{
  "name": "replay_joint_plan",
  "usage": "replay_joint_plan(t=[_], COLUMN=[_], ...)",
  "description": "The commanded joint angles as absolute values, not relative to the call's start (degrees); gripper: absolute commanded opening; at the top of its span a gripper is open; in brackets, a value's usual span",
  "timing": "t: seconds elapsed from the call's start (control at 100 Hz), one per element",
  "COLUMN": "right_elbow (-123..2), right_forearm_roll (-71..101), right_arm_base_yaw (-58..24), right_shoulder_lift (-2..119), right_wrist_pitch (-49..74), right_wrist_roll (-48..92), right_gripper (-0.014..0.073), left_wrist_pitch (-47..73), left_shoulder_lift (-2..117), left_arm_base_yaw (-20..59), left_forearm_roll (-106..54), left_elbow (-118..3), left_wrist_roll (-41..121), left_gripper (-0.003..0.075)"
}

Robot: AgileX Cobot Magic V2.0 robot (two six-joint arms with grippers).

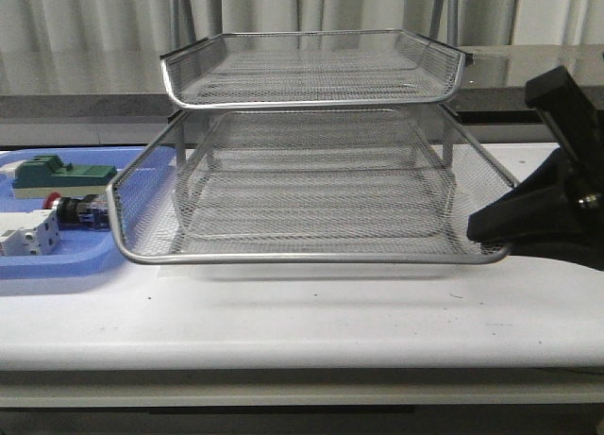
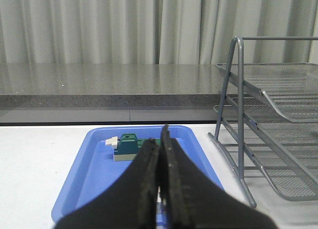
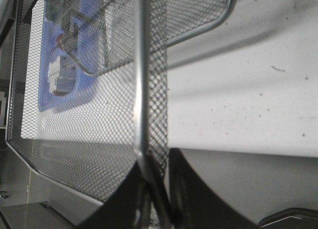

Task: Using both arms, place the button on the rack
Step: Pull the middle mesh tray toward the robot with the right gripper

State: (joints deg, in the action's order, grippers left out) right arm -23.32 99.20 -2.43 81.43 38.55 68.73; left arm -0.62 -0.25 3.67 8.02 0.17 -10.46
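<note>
— Pale curtains hang behind a grey stone ledge, and below it runs the white counter (image 1: 311,312). What sits at the left?

— A flat blue plastic tray (image 1: 57,262), cut off by the picture's edge. On it lie a green-and-cream block (image 1: 61,175), a white terminal block (image 1: 28,237) and, between them, the small button with a red head, black body and blue rear (image 1: 74,210). It lies on its side, just beside the lower tier's left rim; its blue end is half lost behind the mesh.

— And the left claw?

— Only the left wrist view shows the left claw (image 2: 160,159): its dark fingers are pressed together with nothing between them, above the blue tray.

— The middle?

— The silver wire-mesh rack (image 1: 311,209), its lower tier drawn forward toward the counter's front edge, the upper tier set back on the frame. Bare counter lies in front of it.

— The right?

— The black right claw (image 3: 156,189) pinches the lower tier's rim at its front right corner; its arm is cut off by the picture's edge.
</note>
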Motion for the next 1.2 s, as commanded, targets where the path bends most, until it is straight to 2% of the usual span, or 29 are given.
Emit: replay_joint_plan(t=[0.0, 0.09, 0.16, 0.28, 0.4, 0.47, 0.65, 0.84, 0.99, 1.19], right_elbow=[-23.0, -23.0, -23.0, -23.0, -23.0, -23.0, -23.0, -23.0, -23.6, -29.4], right_forearm_roll=[97.8, 97.8, 97.7, 97.6, 97.4, 96.7, 92.5, 84.5, 70.8, 41.8], right_arm_base_yaw=[-2.7, -2.7, -2.7, -2.7, -2.7, -2.7, -2.7, -2.7, -2.6, -1.3], right_shoulder_lift=[79.4, 79.1, 79.1, 79.1, 79.1, 79.1, 76.1, 68.9, 62.2, 53.5], right_wrist_pitch=[39.1, 39.1, 39.2, 39.6, 39.8, 39.7, 38.2, 34.8, 33.8, 38.3], right_wrist_roll=[67.0, 67.0, 67.0, 67.0, 67.0, 67.0, 66.3, 59.6, 47.6, 25.4], right_gripper=[-0.0067, -0.0066, -0.0025, 0.0157, 0.0406, 0.0472, 0.0473, 0.0473, 0.0473, 0.0442], left_wrist_pitch=[-4.9, -4.9, -4.9, -4.9, -4.9, -4.9, -4.9, -4.9, -4.9, -4.9], left_shoulder_lift=[-2.1, -2.1, -2.1, -2.1, -2.1, -2.1, -2.1, -2.1, -2.1, -2.1], left_arm_base_yaw=[3.6, 3.6, 3.6, 3.6, 3.6, 3.6, 3.6, 3.6, 3.6, 3.6], left_forearm_roll=[7.9, 7.9, 7.9, 7.9, 7.9, 7.9, 7.9, 7.9, 7.9, 7.9], left_elbow=[2.6, 2.6, 2.6, 2.6, 2.6, 2.6, 2.6, 2.6, 2.6, 2.6], left_wrist_roll=[-11.0, -11.0, -11.0, -11.0, -11.0, -11.0, -11.0, -11.0, -11.0, -11.0], left_gripper=[-0.0020, -0.0020, -0.0020, -0.0020, -0.0020, -0.0020, -0.0020, -0.0020, -0.0020, -0.0020])
